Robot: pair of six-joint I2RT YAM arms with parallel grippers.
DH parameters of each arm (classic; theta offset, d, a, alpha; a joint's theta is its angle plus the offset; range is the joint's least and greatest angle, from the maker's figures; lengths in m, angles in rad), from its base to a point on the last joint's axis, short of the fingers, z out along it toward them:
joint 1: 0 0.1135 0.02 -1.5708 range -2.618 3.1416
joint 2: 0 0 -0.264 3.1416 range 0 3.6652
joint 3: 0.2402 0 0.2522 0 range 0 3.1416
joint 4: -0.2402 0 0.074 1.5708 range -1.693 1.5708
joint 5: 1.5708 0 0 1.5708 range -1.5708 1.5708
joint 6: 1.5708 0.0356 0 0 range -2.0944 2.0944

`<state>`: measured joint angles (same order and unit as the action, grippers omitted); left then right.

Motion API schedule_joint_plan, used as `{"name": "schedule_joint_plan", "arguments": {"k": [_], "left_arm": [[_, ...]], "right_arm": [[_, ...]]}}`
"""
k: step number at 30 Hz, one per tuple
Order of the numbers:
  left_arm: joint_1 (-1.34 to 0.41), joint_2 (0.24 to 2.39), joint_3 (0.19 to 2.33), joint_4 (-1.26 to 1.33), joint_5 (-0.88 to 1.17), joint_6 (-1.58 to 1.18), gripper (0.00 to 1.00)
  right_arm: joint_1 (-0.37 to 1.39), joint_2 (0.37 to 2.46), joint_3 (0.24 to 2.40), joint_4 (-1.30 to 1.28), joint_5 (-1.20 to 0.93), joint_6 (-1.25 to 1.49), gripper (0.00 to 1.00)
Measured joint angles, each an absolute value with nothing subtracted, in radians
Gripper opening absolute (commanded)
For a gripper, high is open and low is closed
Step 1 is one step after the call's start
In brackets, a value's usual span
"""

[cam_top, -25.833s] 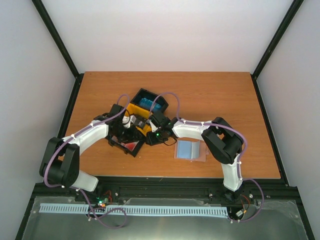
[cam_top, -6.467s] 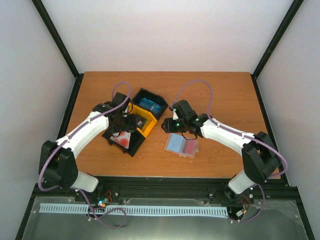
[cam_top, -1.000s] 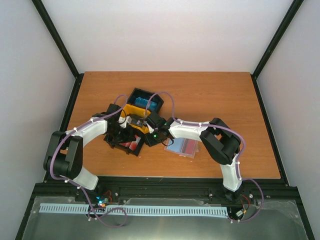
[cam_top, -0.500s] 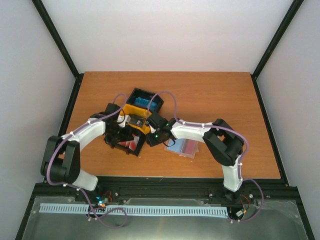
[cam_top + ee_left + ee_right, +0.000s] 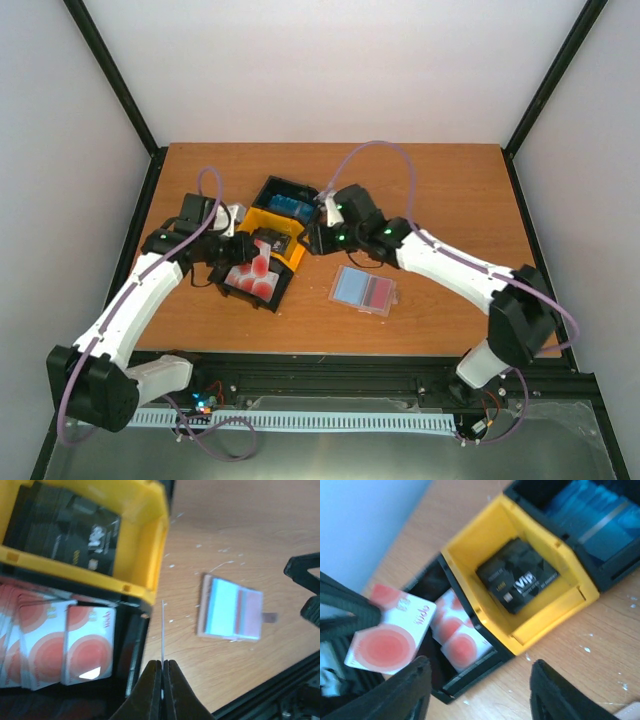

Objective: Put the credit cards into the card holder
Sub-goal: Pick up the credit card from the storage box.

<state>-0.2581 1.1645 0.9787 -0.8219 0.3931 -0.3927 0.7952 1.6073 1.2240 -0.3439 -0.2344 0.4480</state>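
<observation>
Your left claw [image 5: 163,669] is clamped on a red card [image 5: 163,630], seen edge-on. In the left wrist view the card holder [image 5: 232,610] lies at its two o'clock, well apart. Farther off, your right claw [image 5: 480,672] stands apart above the yellow bin [image 5: 555,615].

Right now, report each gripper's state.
Left gripper: closed on a thin red-and-white plastic card.
Right gripper: open, holding nothing.

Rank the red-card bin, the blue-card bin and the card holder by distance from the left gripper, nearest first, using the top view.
1. Red-card bin, under the left gripper.
2. Blue-card bin, two bins farther back.
3. Card holder, off to the right, lying apart from the bins.
</observation>
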Motion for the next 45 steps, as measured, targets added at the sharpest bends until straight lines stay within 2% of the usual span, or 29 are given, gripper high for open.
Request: {"name": "schedule_joint_plan", "arguments": {"k": [5,9,12,20,23,30,34,35,38,39,41,45], "left_arm": [[-0.258,1.107,0.992,-0.701,0.522,-0.451,0.01],[-0.258,1.116,0.989,-0.460,0.702,-0.579,0.01],[-0.258,1.145,0.988,-0.301,0.814,-0.668,0.01],[-0.258,1.223,0.987,-0.090,1.016,-0.821,0.01],[-0.259,1.227,0.987,-0.043,1.062,-0.857,0.01],[-0.259,1.236,0.986,0.004,1.102,-0.891,0.01],[-0.259,1.237,0.978,0.010,1.103,-0.899,0.01],[-0.258,1.237,0.973,0.010,1.098,-0.900,0.02],[-0.255,1.237,0.962,0.006,1.070,-0.899,0.12],[-0.255,1.237,0.962,0.002,1.061,-0.896,0.21],[-0.255,1.237,0.962,-0.009,1.039,-0.883,0.32],[-0.258,1.234,0.965,-0.052,0.992,-0.844,0.65]], "right_arm": [[0.696,1.467,1.164,-0.246,-0.368,0.522,0.77],[0.632,1.390,1.127,-0.155,-0.486,0.590,0.80],[0.624,1.367,1.124,-0.109,-0.556,0.630,0.77],[0.624,1.366,1.095,-0.054,-0.630,0.736,0.61],[0.623,1.366,1.074,-0.035,-0.645,0.772,0.52],[0.623,1.376,1.052,0.087,-0.708,0.869,0.27],[0.624,1.401,1.036,0.179,-0.749,0.928,0.05],[0.624,1.407,1.033,0.198,-0.758,0.940,0.03],[0.622,1.428,1.030,0.253,-0.786,0.977,0.03],[0.622,1.434,1.030,0.262,-0.789,0.984,0.03],[0.622,1.440,1.030,0.282,-0.789,0.990,0.03],[0.623,1.443,1.030,0.276,-0.757,0.990,0.03]]}}
